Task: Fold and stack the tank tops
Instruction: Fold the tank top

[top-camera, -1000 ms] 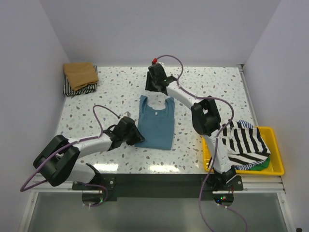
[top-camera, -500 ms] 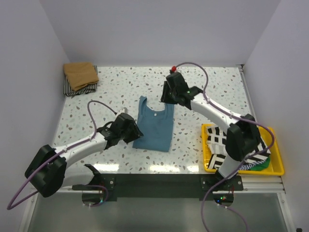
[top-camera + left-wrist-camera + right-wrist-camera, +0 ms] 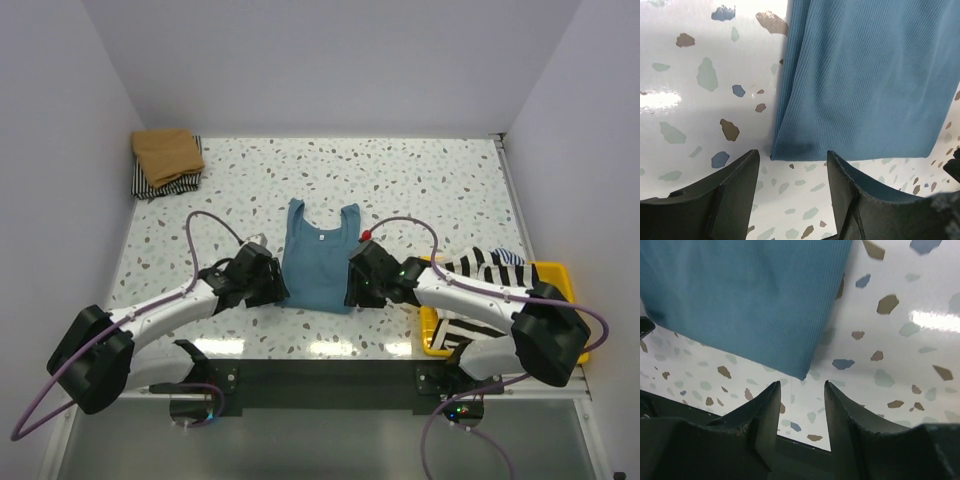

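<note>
The blue tank top [image 3: 320, 262] lies flat, its neck label [image 3: 322, 237] unreadable. The left gripper [image 3: 792, 160] and right gripper [image 3: 801, 385] stand released at its hem corners.

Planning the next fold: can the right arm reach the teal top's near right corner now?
Likely yes: the right gripper sits open right at that corner of the teal tank top, nothing lying between.

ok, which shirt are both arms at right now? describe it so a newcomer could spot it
On the speckled terrazzo table, look at the middle, toward the near edge. The teal-blue tank top lies flat there, with its straps pointing away from the arms. It is the only plain blue garment: the tan-brown top is in the far left corner, and the striped top is in the yellow tray at right.
</note>
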You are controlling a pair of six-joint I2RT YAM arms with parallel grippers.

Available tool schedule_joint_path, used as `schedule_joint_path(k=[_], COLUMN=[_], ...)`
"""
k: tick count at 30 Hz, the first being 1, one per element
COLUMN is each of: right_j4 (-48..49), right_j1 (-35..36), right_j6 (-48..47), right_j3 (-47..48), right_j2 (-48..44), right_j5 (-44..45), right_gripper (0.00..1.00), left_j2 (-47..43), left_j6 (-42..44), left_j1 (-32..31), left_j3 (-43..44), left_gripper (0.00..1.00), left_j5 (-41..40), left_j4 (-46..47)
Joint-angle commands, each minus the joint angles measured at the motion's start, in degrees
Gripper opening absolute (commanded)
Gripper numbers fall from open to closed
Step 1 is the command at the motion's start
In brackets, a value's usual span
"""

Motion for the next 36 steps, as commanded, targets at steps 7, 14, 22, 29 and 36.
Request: schedule_joint_path(k=[7, 14, 22, 29, 36], right_j4=[9.3, 12.8, 14.2, 16.7, 13.7], right_j1=[0.8, 0.8, 0.8, 0.8, 0.8], right_j6=[9.5, 12.3, 13.1, 13.5, 11.2], right_j3=[-5.4, -8.8, -10.5, -10.8, -10.3], right_j2=[1.3, 1.7, 2.2, 4.5, 4.4], right_j5=[-2.3, -3.7, -3.4, -2.6, -0.9], right_gripper=[0.45, 0.47, 0.47, 0.46, 0.15], left_j2=[2.5, 2.7, 2.9, 4.1, 2.5], left_j6=[1.7, 0.3, -0.5, -1.8, -2.5], left_j1=[-0.2, -0.3, -0.7, -2.8, -4.3], left_j3=[-4.1, -6.1, -8.7, -9.2, -8.7], left_gripper=[0.57, 0.46, 0.34, 0.21, 0.00], left_j5=[1.9, 1.3, 2.8, 2.9, 2.9], left_j4=[5.5, 4.6, 6.3, 7.4, 5.8])
